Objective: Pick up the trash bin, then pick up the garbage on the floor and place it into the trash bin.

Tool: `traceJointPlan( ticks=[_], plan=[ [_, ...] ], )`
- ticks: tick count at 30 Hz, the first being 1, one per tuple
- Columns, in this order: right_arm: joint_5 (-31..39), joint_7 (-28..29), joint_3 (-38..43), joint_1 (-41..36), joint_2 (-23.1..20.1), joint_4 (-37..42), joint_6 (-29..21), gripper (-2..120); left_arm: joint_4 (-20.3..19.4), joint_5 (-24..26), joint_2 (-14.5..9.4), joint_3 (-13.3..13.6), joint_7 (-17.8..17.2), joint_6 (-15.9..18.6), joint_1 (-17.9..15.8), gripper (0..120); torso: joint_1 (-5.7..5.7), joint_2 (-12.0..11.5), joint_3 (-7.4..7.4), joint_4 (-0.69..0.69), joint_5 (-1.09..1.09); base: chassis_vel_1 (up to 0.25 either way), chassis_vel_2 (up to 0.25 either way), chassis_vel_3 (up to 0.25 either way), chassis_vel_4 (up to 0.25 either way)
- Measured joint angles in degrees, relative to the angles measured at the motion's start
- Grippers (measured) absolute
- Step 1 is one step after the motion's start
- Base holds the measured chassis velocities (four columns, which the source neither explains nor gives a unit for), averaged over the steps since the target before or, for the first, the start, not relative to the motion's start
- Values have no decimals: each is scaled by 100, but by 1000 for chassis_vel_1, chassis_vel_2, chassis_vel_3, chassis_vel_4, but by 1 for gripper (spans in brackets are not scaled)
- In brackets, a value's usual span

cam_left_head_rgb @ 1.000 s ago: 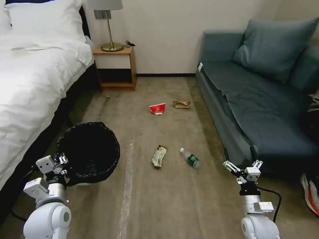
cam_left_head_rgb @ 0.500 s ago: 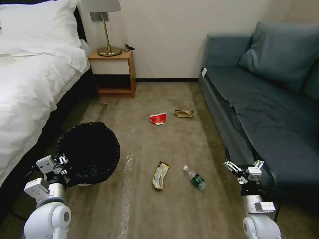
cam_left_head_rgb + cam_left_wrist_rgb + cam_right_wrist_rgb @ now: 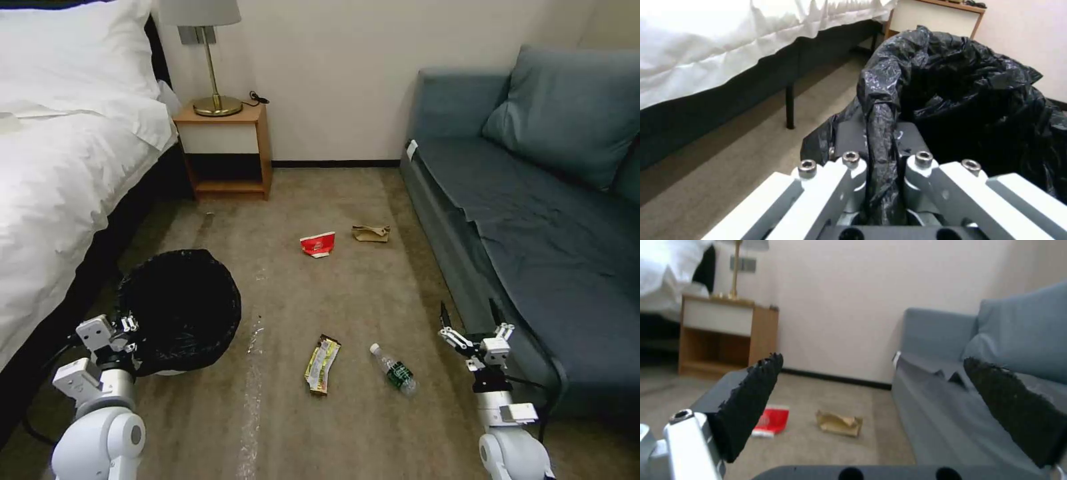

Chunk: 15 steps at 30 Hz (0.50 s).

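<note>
The trash bin (image 3: 180, 307), lined with a crinkly black bag, hangs at the lower left beside the bed. My left gripper (image 3: 123, 333) is shut on its near rim; in the left wrist view its jaws pinch the bag-covered rim (image 3: 880, 133). On the carpet lie a yellow snack wrapper (image 3: 321, 365), a clear bottle (image 3: 395, 370) with a green label, a crushed red-and-white cup (image 3: 317, 244) and crumpled brown paper (image 3: 371, 233). My right gripper (image 3: 469, 321) is open and empty by the sofa's front, right of the bottle. The cup (image 3: 771, 420) and paper (image 3: 838, 423) show between its pads.
A white-sheeted bed (image 3: 60, 193) runs along the left. A wooden nightstand (image 3: 227, 150) with a brass lamp (image 3: 210, 60) stands at the back wall. A blue sofa (image 3: 533, 227) fills the right side. Open carpet lies between bed and sofa.
The whole picture has shifted: the camera moved forward, so the litter sits lower and nearer. My right gripper sank a little and drew closer to the sofa front. The left still holds the bin.
</note>
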State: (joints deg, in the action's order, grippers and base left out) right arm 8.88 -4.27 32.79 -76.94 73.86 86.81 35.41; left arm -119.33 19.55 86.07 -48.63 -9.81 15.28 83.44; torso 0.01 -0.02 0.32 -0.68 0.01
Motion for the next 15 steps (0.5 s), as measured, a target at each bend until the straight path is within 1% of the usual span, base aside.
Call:
traceJointPlan(
  ticks=[1,3,4,5,6,7,8,10,11,12,13,14,15],
  plan=[
    [0,0,0,0,0,0,0,100,0,0,0,0,0,0,0,6,0,0,0,0,0,0,0,0,0],
    [-137,86,-308,472,-221,-557,-43,100,75,-98,4,98,6,0,-80,6,0,0,0,-1,-2,0,0,0,0],
    [-137,86,-308,472,-221,-557,-43,100,75,-98,4,98,6,0,-80,6,0,0,0,-1,-2,0,0,0,0],
    [-158,92,-457,705,-301,-806,-64,100,110,-140,5,151,4,2,-119,6,0,0,1,0,-1,0,0,0,0],
    [-154,70,-562,904,-361,-1023,-111,100,134,-176,7,196,1,10,-147,6,0,0,0,0,-2,0,0,0,0],
    [-109,-100,-635,1091,-421,-1237,-228,100,154,-216,9,242,0,20,-160,6,0,0,0,0,-2,0,0,0,0],
    [-109,-100,-635,1091,-421,-1237,-228,100,154,-216,9,242,0,20,-160,6,0,0,0,0,-2,0,0,0,0],
    [173,-538,-752,1306,-573,-1514,-628,100,165,-287,13,309,-5,23,-159,6,0,0,1,1,0,0,0,0,0],
    [173,-538,-752,1306,-573,-1514,-628,100,165,-287,13,309,-5,23,-159,6,0,0,1,1,0,0,0,0,0],
    [497,-793,-830,1392,-744,-1648,-962,100,173,-337,21,357,-6,22,-155,6,0,0,1,1,-1,0,0,0,0],
    [641,-992,-826,1409,-842,-1698,-1192,100,190,-370,27,397,-3,22,-155,6,0,0,1,0,-2,0,0,0,0],
    [641,-992,-826,1409,-842,-1698,-1192,100,190,-370,27,397,-3,22,-155,6,0,0,1,0,-2,0,0,0,0],
    [765,-1293,-804,1418,-966,-1764,-1407,100,210,-397,39,431,5,22,-155,6,0,0,1,-2,-2,0,0,0,0]
  ],
)
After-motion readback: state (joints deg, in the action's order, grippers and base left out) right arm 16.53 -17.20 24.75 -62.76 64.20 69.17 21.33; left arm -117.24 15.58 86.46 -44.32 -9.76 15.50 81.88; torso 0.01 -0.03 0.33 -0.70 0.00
